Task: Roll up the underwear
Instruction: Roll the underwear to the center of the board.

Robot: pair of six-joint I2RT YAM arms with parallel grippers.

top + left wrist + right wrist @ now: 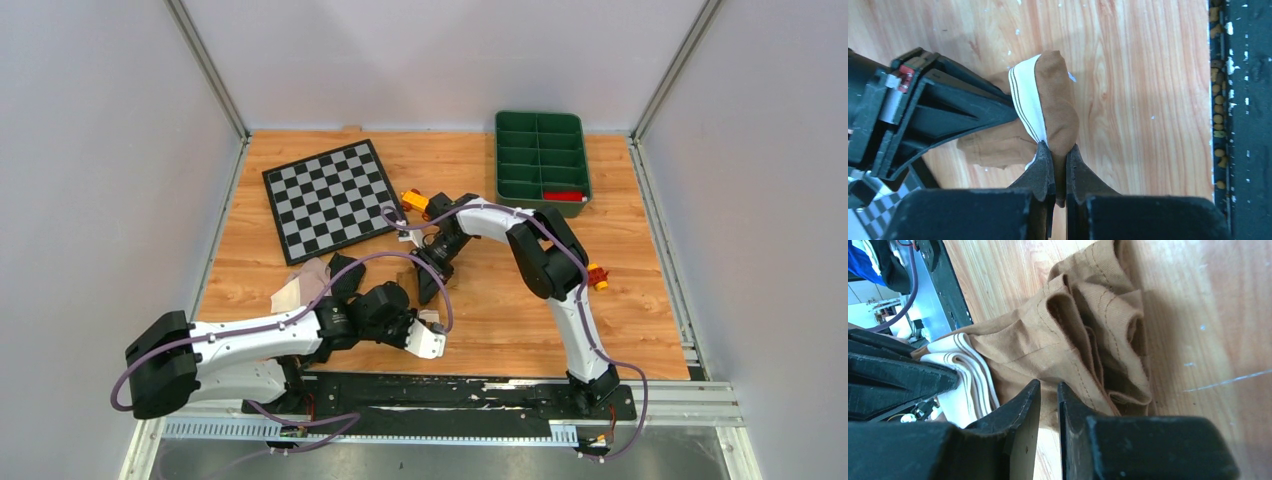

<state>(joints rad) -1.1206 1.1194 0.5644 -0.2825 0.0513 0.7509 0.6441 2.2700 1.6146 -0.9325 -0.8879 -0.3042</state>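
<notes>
1. Rolling the tan-brown underwear (1055, 112) looks to me like the step in hand. It lies bunched on the wooden table (1138, 75), at the centre of the overhead view, between my two grippers.
2. My left gripper (1059, 152) is pinching a fold of it at the lower middle of the left wrist view. The jaws are pressed onto the fabric just where the cream waistband (1023, 100) meets the brown cloth.
3. My right gripper (1049, 392) has its jaws nearly together at the loose, pleated brown end. I cannot tell whether any cloth is caught between them.
4. I would confirm that right-hand grip first, because soft knit like this probably slips out easily.
5. I would draw the cloth lightly taut between the grippers before turning. The open pleats at the upper middle of the right wrist view would likely give a lumpy roll.
6. I would turn in small steps, low over the table, so the layers stack evenly.
7. The fingers of the two arms are almost touching, so a collision is my main worry.
8. The black underwear (345, 275) and the pale pink-beige underwear (300, 290) lie left of centre in the overhead view, just below the checkerboard mat (330, 200). I would leave them alone for now.
</notes>
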